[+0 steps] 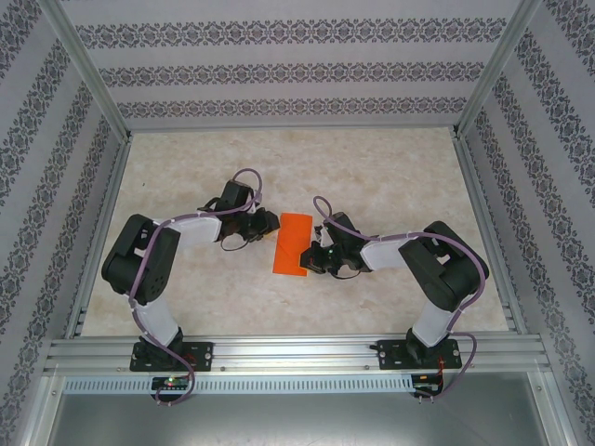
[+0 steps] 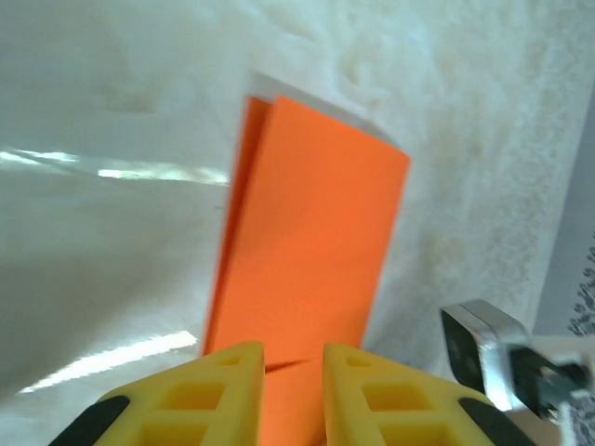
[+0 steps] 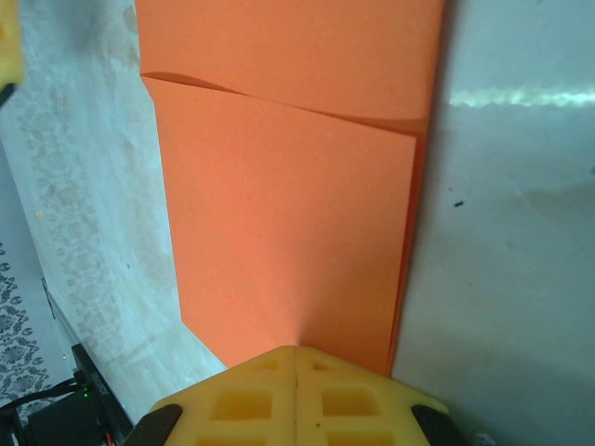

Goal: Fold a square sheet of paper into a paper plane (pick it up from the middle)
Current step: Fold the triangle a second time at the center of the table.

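- While the left end effector (image 2: 293,351) at 10 o'clock is slightly spread, the folded bright orange paper sheet (image 1: 294,243) on the counter (image 1: 372,177) could spring open.
- Right end effector (image 3: 297,351), 4 o'clock, pressed together.

Table top (image 1: 372,177): beige, marbled, glossy. Dark specks (image 3: 456,203): on the table top, possibly stains. Walls (image 1: 288,70): banded grey floral wallpaper, rising from the table top's far, left and right edges. Frame posts (image 1: 88,70): aluminium, slanting up from its far corners. Rail (image 1: 297,351): slotted aluminium, along its near edge. Perforated strip (image 1: 297,383): pale, just beyond that near edge.
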